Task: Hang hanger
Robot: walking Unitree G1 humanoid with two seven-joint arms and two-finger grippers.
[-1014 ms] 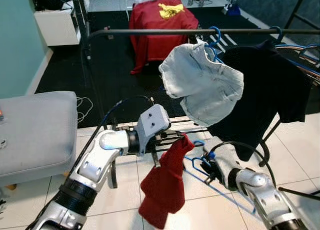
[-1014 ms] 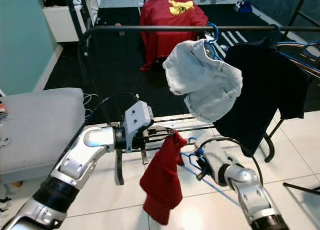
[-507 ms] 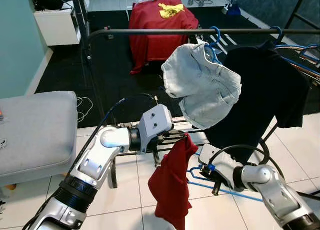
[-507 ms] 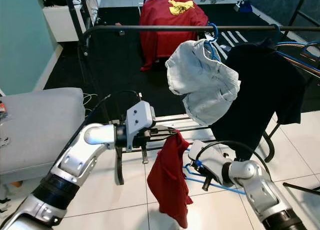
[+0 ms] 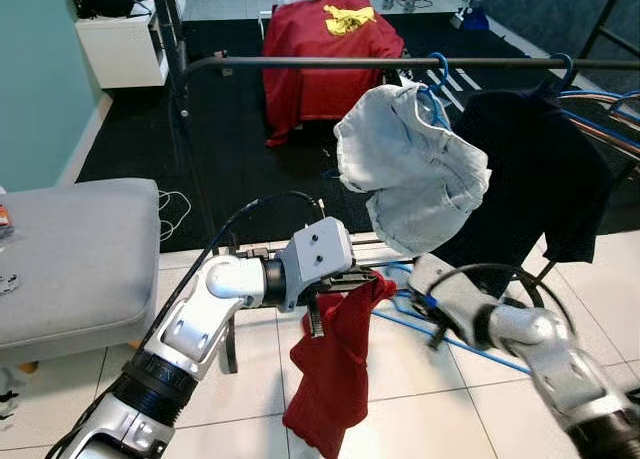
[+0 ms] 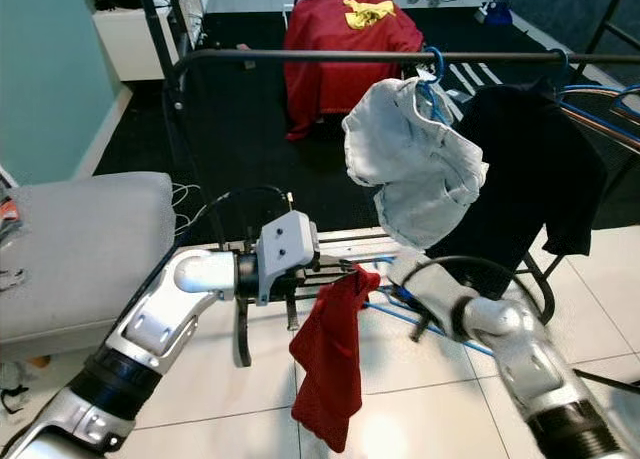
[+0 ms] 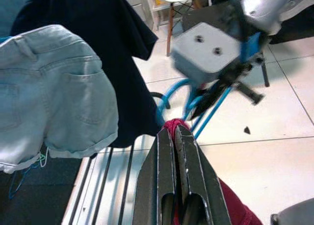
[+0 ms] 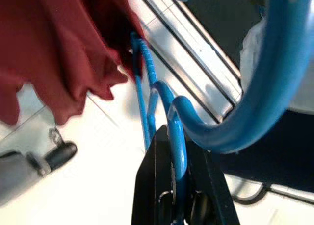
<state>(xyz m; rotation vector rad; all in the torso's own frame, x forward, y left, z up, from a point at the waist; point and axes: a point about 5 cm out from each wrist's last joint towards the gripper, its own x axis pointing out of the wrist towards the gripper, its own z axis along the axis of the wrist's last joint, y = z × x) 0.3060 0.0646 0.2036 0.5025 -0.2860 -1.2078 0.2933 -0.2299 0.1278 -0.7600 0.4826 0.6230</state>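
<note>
Left wrist view: left gripper [image 7: 174,132] fingers pinch red garment [image 5: 335,364]; right gripper [image 8: 177,137] fingers clamp blue hanger [image 8: 172,118] below rail [image 5: 400,64]. Raise hook over rail, garment slack.

Silver arms, black ribbed joints, grey screw-dotted wrist block [image 5: 318,258], black looping cable [image 5: 250,211].
</note>
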